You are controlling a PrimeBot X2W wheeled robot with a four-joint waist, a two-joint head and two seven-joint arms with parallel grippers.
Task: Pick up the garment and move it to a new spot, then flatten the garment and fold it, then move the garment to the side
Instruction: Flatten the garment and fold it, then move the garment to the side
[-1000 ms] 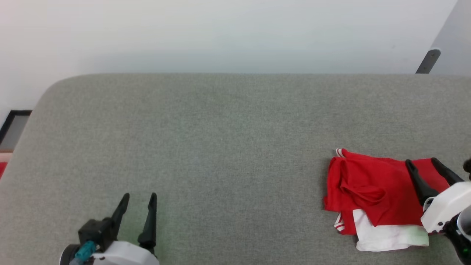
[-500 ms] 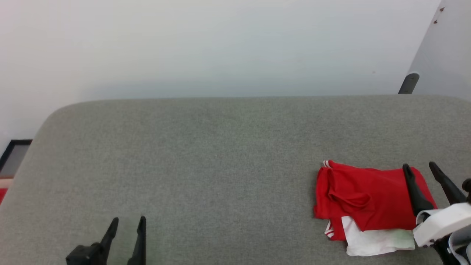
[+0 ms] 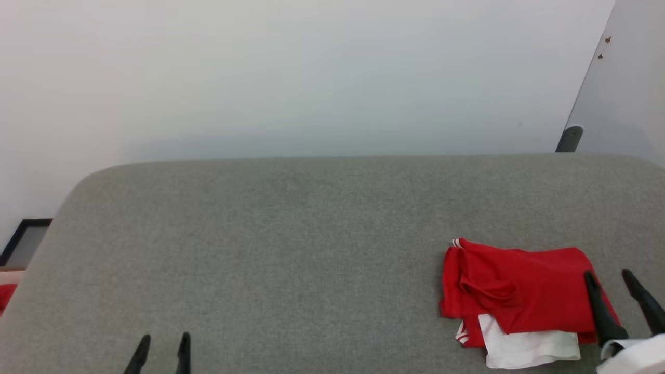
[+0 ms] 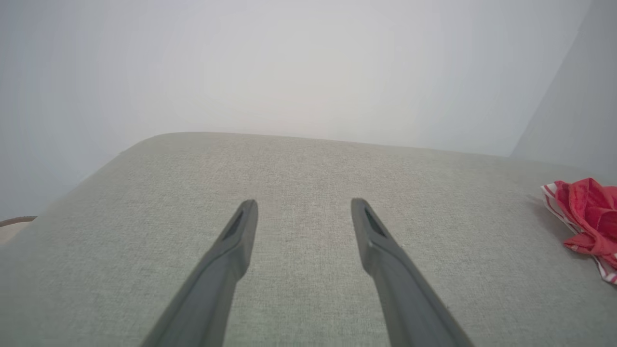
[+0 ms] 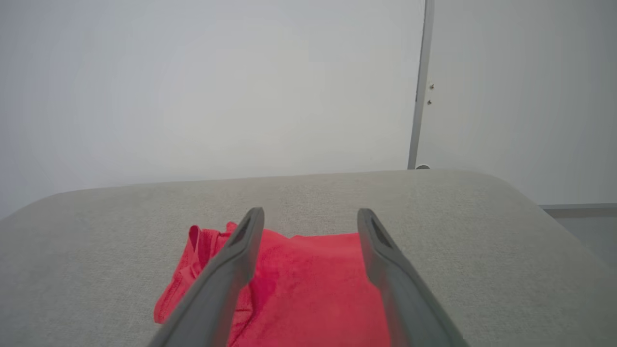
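1. Folded red jersey shirt (image 3: 514, 291), white sleeve showing, lies on the grey fabric-covered surface (image 3: 260, 234), to my right.
2. My right gripper (image 3: 608, 274): fingers apart, empty, over the shirt's right edge.
3. My left gripper (image 3: 165, 337): fingers apart, empty, well apart from the shirt.

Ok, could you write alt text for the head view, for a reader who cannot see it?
A folded red garment with a white part showing underneath lies at the near right of a grey fabric-covered table, before a white wall. The open right hand is at the garment's right edge; the open left hand shows at the lower left.
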